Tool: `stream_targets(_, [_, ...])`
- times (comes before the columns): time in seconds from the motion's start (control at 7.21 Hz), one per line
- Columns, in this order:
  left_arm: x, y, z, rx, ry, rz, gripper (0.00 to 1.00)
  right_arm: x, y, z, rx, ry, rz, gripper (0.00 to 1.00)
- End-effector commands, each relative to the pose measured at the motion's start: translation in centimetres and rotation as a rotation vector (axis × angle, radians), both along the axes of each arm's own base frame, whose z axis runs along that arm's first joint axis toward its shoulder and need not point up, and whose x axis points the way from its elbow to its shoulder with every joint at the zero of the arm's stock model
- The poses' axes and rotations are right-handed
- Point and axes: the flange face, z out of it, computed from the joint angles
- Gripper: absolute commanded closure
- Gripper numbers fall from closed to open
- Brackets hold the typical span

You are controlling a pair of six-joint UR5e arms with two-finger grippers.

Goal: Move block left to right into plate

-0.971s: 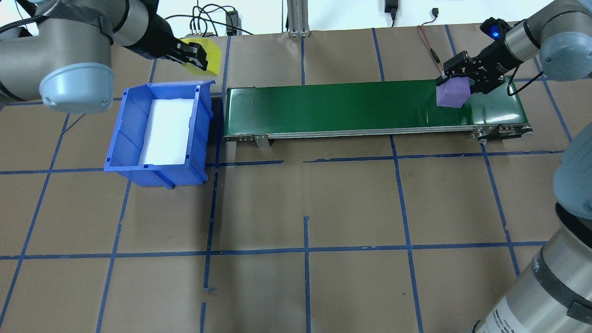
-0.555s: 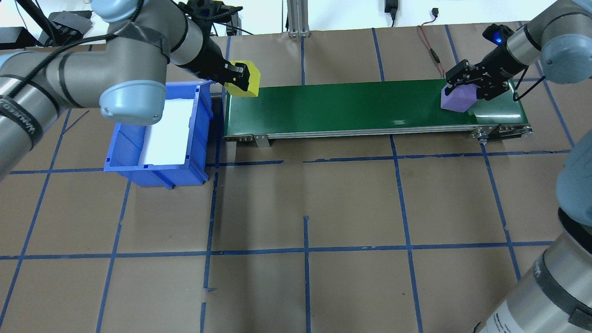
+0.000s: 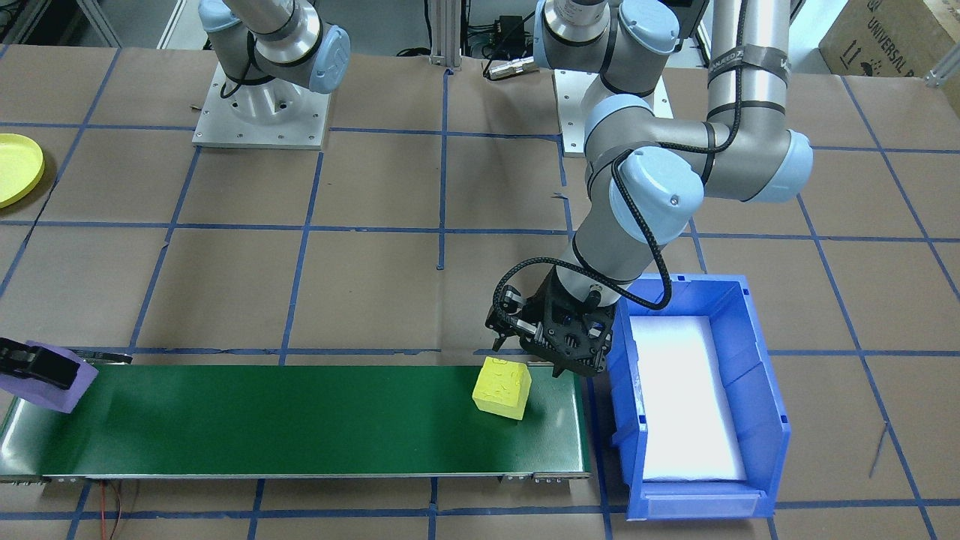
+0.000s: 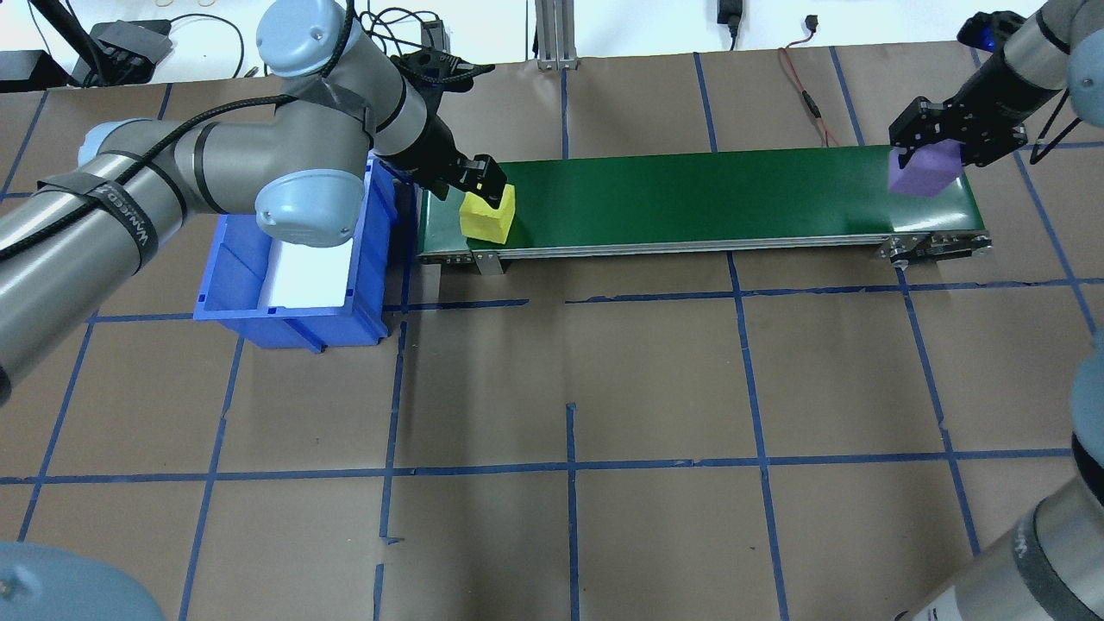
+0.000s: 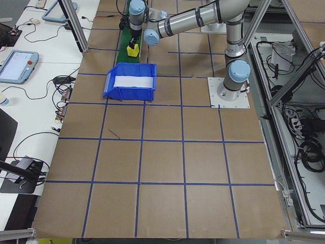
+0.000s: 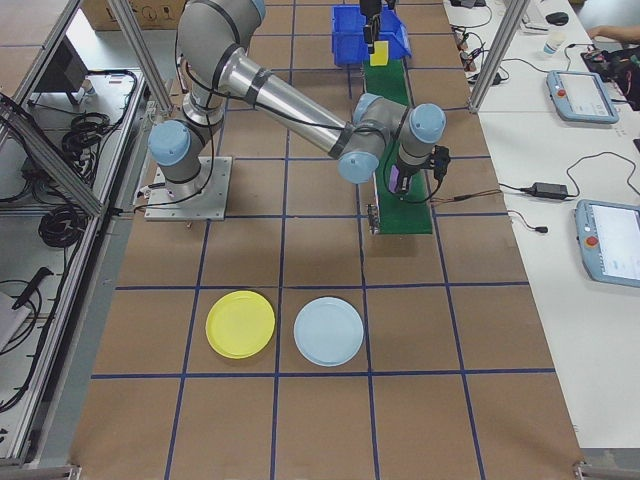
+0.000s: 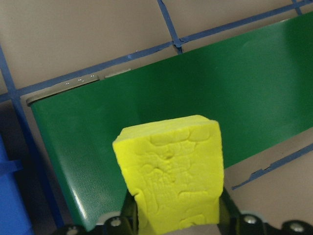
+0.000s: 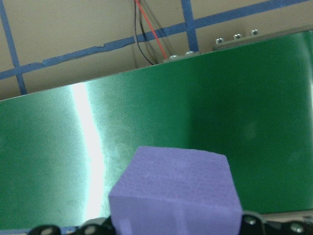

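A yellow block (image 4: 487,216) stands on the green conveyor belt (image 4: 690,198) at its left end, near the robot-side edge. My left gripper (image 4: 487,181) hovers just above it, open. In the front view the yellow block (image 3: 502,388) sits clear of the left gripper (image 3: 562,369). The left wrist view shows the block (image 7: 171,176) between the spread fingers (image 7: 131,215). My right gripper (image 4: 944,142) is shut on a purple block (image 4: 925,170), lifted over the belt's right end. The yellow plate (image 6: 240,323) lies on the table beyond that end.
A blue bin (image 4: 289,326) with a white liner stands against the belt's left end, under my left forearm. A light-blue plate (image 6: 329,331) lies beside the yellow one. A red cable (image 4: 798,82) runs behind the belt.
My left arm swung from behind the bin to the belt's left end, lowered the yellow block onto it and let go. My right gripper carried the purple block further right.
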Motion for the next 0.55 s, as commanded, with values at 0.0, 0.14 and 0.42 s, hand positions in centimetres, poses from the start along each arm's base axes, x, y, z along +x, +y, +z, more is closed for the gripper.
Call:
stream_targets(0.0, [0.4, -0.5, 0.7, -0.021, -0.043, 0.008, 0.00, -9.0, 3.8, 1.1, 0.024, 0.098, 0.083, 0.47])
stream_targets(0.14, [1.4, -0.1, 3.3, -0.067, -0.120, 0.025, 0.00, -14.0, 6.2, 1.0, 0.040, 0.133, 0.160, 0.47])
stream_targets(0.42, [3.7, 2.9, 8.3, -0.005, -0.159, 0.059, 0.00, -23.1, 12.4, -1.0, 0.036, 0.098, 0.287, 0.47])
